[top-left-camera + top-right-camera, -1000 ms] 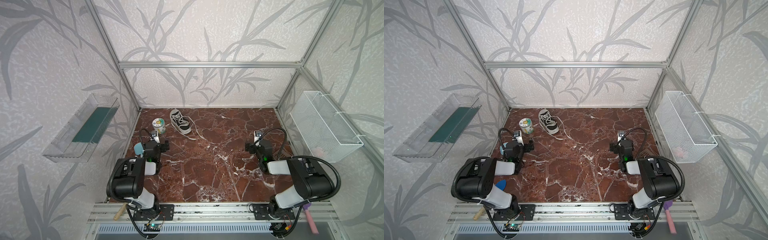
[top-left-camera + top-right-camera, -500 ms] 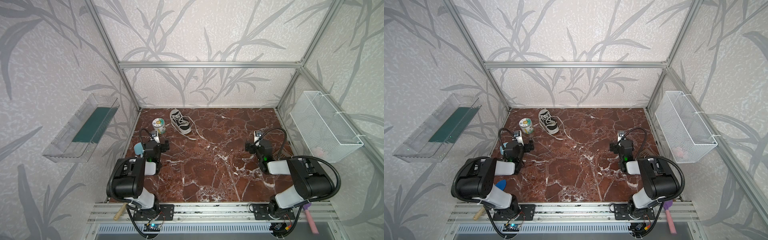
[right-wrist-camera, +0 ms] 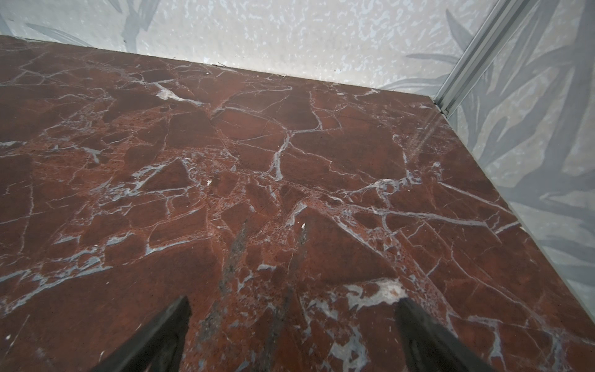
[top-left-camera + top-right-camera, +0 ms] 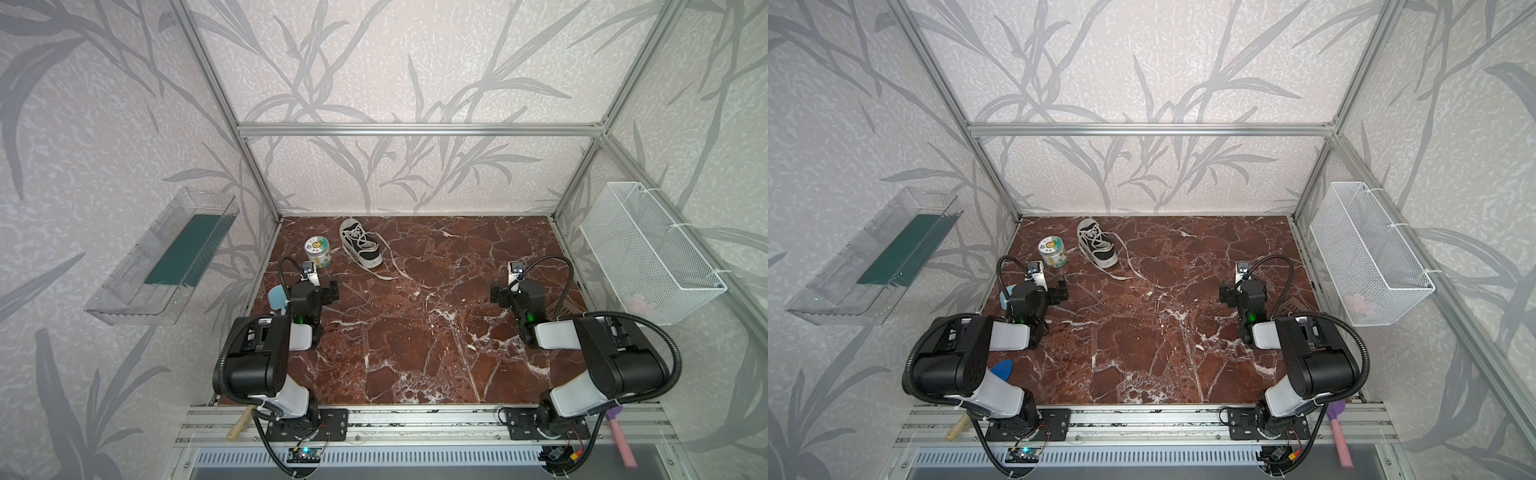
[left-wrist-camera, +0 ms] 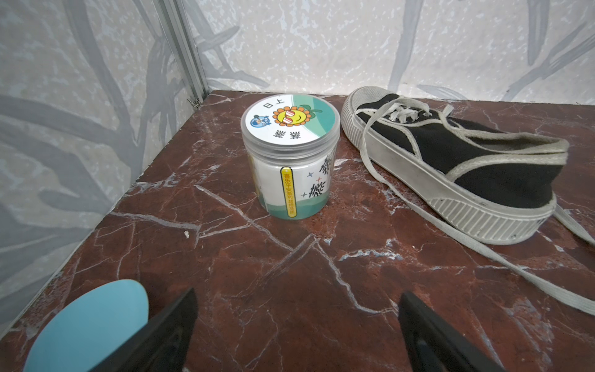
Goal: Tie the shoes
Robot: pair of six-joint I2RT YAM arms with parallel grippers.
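Note:
The shoe (image 4: 360,245) (image 4: 1098,245), a small black canvas sneaker with a white sole and toe cap, lies at the back left of the red marble table in both top views. Its toe points toward the back wall. Loose white laces (image 4: 390,266) (image 5: 483,257) trail off it onto the marble toward the middle. My left gripper (image 4: 321,289) (image 5: 297,296) hovers open and empty in front of the shoe (image 5: 450,161), well short of it. On the right side my right gripper (image 4: 508,291) (image 3: 293,301) is open over bare marble, and the shoe is out of its wrist view.
A clear lidded jar (image 4: 318,251) (image 5: 291,161) with a sunflower label stands just left of the shoe. A light blue disc (image 4: 276,297) (image 5: 90,325) lies beside the left gripper. A white wire basket (image 4: 648,253) hangs on the right wall and a clear tray (image 4: 166,257) on the left.

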